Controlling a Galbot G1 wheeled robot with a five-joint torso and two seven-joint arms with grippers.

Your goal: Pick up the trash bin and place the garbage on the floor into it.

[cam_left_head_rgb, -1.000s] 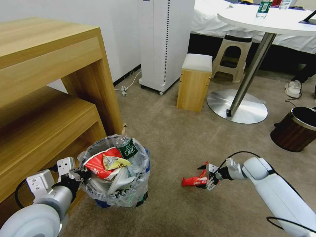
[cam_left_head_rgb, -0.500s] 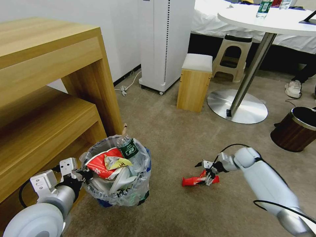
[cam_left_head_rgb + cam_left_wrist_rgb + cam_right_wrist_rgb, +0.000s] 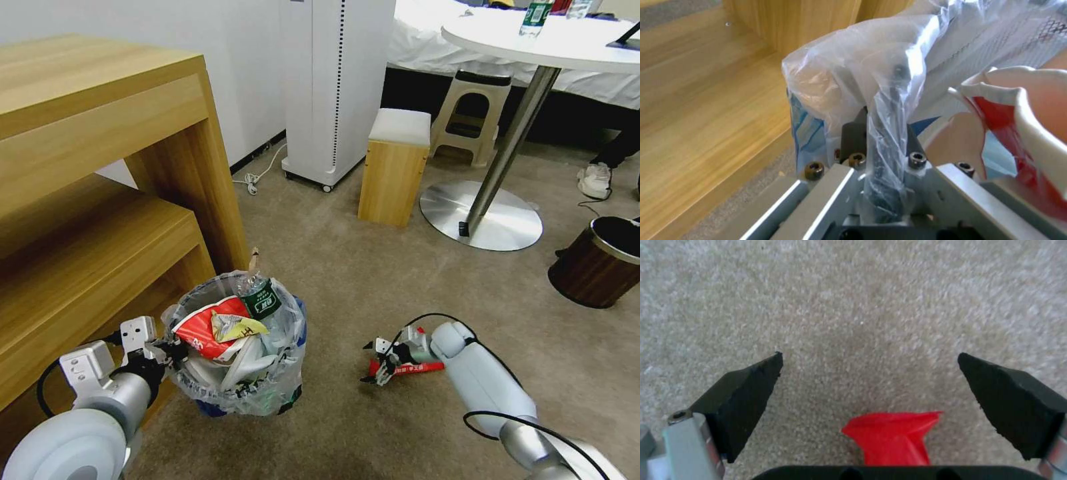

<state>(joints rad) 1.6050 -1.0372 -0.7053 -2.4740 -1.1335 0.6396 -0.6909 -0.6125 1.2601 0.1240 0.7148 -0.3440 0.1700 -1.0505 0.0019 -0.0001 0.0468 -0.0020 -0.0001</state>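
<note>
Lying on the beige floor [image 3: 373,280], a red wrapper [image 3: 408,367] sits between the spread fingers of the right gripper [image 3: 375,363], which hovers low over it without touching. To its left stands the bin [image 3: 237,393], packed with litter in a clear bag, beside the wooden shelf [image 3: 100,200]. The left gripper [image 3: 175,351] is pinching the bin's bagged rim.

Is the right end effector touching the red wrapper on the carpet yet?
Apart. The right wrist view shows the right end effector open, the red wrapper lying between its fingers with bare carpet on both sides.
</note>
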